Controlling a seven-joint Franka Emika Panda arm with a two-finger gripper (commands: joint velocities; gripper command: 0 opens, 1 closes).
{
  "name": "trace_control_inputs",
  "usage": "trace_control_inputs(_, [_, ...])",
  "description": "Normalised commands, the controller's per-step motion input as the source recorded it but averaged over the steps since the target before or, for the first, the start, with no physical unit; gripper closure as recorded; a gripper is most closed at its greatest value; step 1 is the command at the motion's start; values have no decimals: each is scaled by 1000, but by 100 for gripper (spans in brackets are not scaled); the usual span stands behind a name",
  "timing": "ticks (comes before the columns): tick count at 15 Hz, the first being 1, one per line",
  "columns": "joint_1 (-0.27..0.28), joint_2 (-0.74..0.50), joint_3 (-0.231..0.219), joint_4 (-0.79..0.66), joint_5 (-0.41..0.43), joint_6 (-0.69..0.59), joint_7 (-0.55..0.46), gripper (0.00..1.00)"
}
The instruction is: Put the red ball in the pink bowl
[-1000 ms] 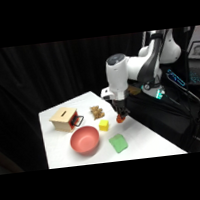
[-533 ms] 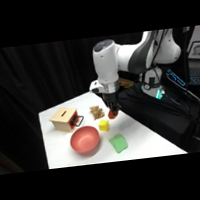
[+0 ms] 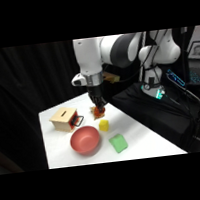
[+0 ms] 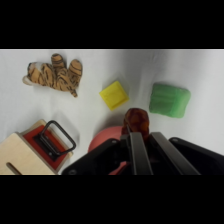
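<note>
A white table (image 3: 142, 138) stands against black curtains. Above it, the gripper (image 3: 98, 110) pinches the red ball (image 4: 136, 121), held clear of the surface. The pink bowl (image 3: 85, 140) sits near, between the tan box (image 3: 64, 118) and green block (image 3: 118, 143)

I can read no words, labels, brand marks or numbers anywhere around me. The tan box (image 3: 65, 118), the yellow block (image 4: 114, 94) and the green block (image 4: 170, 100) carry no lettering, and the white surface (image 3: 143, 143) bears no signs.
</note>
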Motion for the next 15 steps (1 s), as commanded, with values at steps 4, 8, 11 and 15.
trace_control_inputs(4, [-19,350,-29,456,-127,-13,-40,98])
trace_control_inputs(8, [-11,320,-47,374,-126,134,-5,98])
trace_control_inputs(11, [-26,283,-35,322,-44,134,-28,98])
trace_control_inputs(15, [-24,269,-17,260,9,154,-27,98])
